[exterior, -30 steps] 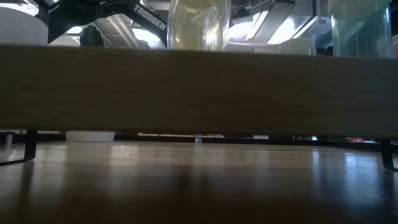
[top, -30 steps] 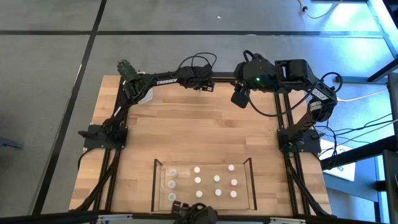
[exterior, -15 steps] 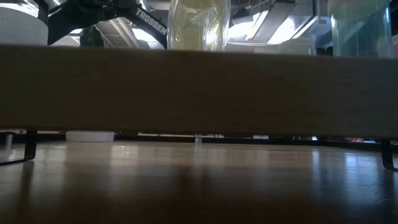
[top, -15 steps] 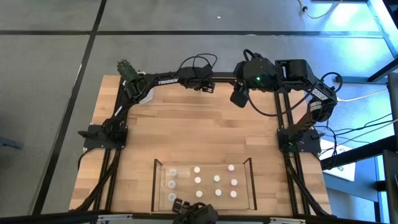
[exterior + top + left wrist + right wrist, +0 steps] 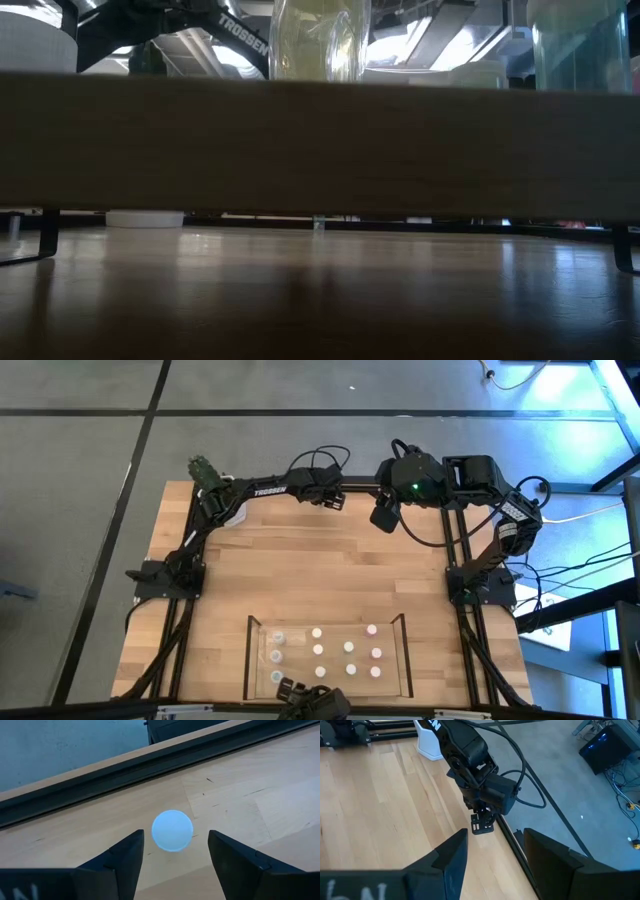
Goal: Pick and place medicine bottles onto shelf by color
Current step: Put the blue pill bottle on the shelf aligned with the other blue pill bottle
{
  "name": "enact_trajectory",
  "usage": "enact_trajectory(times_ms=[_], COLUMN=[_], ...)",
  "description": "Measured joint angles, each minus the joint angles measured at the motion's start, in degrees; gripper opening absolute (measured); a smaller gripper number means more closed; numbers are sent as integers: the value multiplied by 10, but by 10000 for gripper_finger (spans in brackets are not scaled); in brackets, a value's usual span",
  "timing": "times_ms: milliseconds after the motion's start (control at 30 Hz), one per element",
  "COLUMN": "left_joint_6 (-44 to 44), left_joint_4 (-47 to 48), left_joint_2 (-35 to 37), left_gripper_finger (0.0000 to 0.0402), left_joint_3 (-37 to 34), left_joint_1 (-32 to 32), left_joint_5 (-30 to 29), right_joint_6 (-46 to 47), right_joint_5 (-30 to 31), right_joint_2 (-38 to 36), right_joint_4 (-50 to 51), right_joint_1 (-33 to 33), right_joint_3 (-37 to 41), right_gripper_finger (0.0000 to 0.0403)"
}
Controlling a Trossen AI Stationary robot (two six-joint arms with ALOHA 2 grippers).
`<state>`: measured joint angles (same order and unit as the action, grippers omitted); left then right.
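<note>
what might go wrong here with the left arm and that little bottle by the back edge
The left gripper hangs open directly over one pale-capped bottle that stands close to the table's black back rail. A slightly off-centre descent may tip or roll it against that rail. The shelf is already crowded with bottles, so placing another may knock its neighbours. The right gripper waits open close by.

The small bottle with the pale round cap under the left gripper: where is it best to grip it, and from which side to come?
Grip the bottle across its round cap, coming straight down from above. It seems to stand upright on the table, showing only the circular top. The left gripper hangs over it with its fingers open on both sides of the cap. A round shape suits any finger angle.
</note>
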<state>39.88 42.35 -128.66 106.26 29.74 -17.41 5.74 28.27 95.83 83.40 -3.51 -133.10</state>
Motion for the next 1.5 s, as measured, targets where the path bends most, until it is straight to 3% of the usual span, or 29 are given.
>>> enact_trajectory(times_ms=[767,1500], left_joint_6=[0,-47], left_joint_4=[0,21], left_joint_2=[0,2], left_gripper_finger=[112,108], left_joint_3=[0,0], left_joint_1=[0,-19], left_joint_5=[-13,-10], right_joint_6=[0,0], right_joint_5=[0,0], right_joint_2=[0,0], right_joint_4=[0,0], right_joint_1=[0,0], right_joint_3=[0,0], right_gripper_finger=[194,194])
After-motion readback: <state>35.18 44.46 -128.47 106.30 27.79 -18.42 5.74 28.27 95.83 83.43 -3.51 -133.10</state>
